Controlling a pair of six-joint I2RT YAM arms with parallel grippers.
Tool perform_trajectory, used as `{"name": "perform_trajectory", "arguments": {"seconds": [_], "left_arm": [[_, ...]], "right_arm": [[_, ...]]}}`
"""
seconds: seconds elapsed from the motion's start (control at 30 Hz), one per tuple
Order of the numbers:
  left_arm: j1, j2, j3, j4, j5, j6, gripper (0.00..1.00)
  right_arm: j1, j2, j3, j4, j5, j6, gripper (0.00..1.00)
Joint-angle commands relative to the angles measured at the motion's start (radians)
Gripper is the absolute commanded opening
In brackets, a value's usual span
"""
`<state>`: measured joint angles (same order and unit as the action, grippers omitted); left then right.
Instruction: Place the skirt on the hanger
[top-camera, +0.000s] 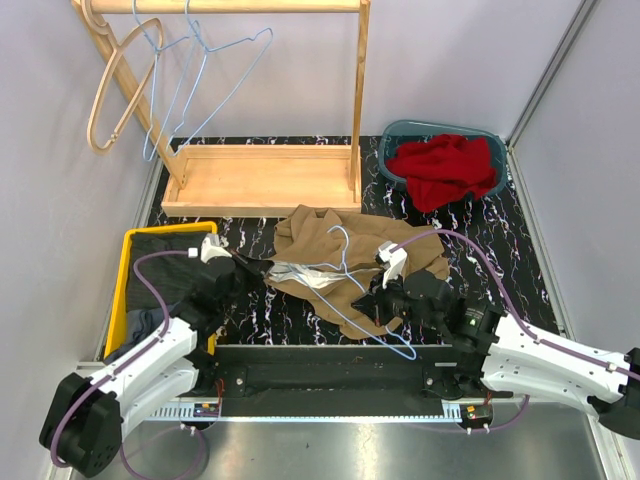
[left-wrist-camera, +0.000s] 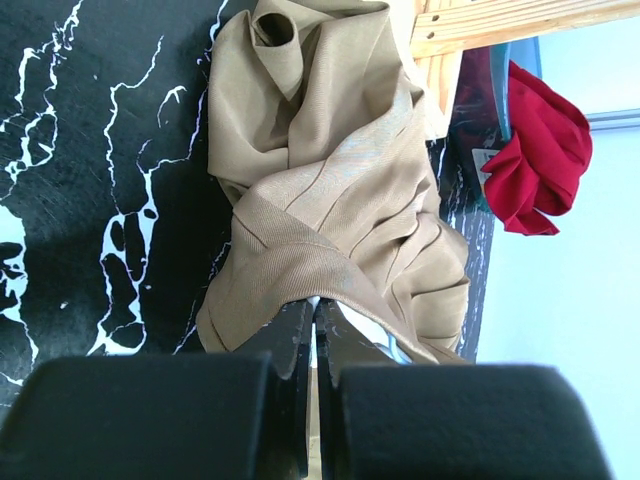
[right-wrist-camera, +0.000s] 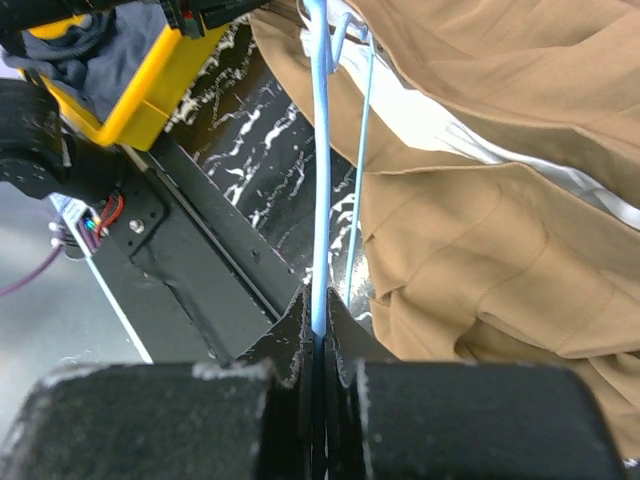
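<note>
Top external: the tan skirt (top-camera: 320, 250) lies crumpled at the middle of the table (top-camera: 520, 260), with the blue wire hanger (top-camera: 343, 255) held up over it. The hanger and the skirt's gripped edge are lifted, but the skirt does not hang from the hanger, so the task reads as early: both pieces gripped, the fitting itself left to do. The left gripper (top-camera: 262, 268) meets the skirt's left edge; the right gripper (top-camera: 372, 298) meets the hanger at the skirt's near side. The wooden rack (top-camera: 260, 180) stands just beyond the skirt toward the far edge, the teal basket (top-camera: 440, 128) of red cloth (top-camera: 445, 170) fills the far right corner, and the yellow bin (top-camera: 122, 290) lines the left edge. Bare table shows right of the skirt and along the near edge. Left wrist: the jaws are pressed together on a fold of the skirt's hem, where white lining (left-wrist-camera: 372, 338) shows; open marble lies to one side. Right wrist: the jaws are clamped on the hanger's wire, which runs away over the skirt's edge; whether it passes inside the cloth cannot be told.
</note>
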<state>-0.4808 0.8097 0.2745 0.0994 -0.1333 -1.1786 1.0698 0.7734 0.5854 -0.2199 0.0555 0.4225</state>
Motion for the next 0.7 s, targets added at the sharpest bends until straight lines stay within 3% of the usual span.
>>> {"name": "perform_trajectory", "arguments": {"seconds": [0.0, 0.13, 0.33, 0.5, 0.67], "left_arm": [[0.013, 0.019, 0.026, 0.046, 0.014, 0.031, 0.0], [0.016, 0.042, 0.028, 0.092, 0.043, 0.054, 0.01], [0.016, 0.094, 0.051, 0.143, 0.075, 0.172, 0.1], [0.016, 0.111, 0.063, 0.108, 0.051, 0.275, 0.11], [0.016, 0.095, 0.065, 0.065, 0.02, 0.309, 0.13]], "right_arm": [[0.007, -0.014, 0.07, 0.004, 0.029, -0.042, 0.0], [0.007, 0.015, 0.07, 0.033, 0.03, -0.06, 0.0], [0.007, 0.131, 0.034, 0.203, 0.066, -0.091, 0.0], [0.007, 0.207, 0.027, 0.37, 0.075, -0.116, 0.0], [0.009, 0.219, 0.053, 0.399, 0.072, -0.148, 0.0]]}}
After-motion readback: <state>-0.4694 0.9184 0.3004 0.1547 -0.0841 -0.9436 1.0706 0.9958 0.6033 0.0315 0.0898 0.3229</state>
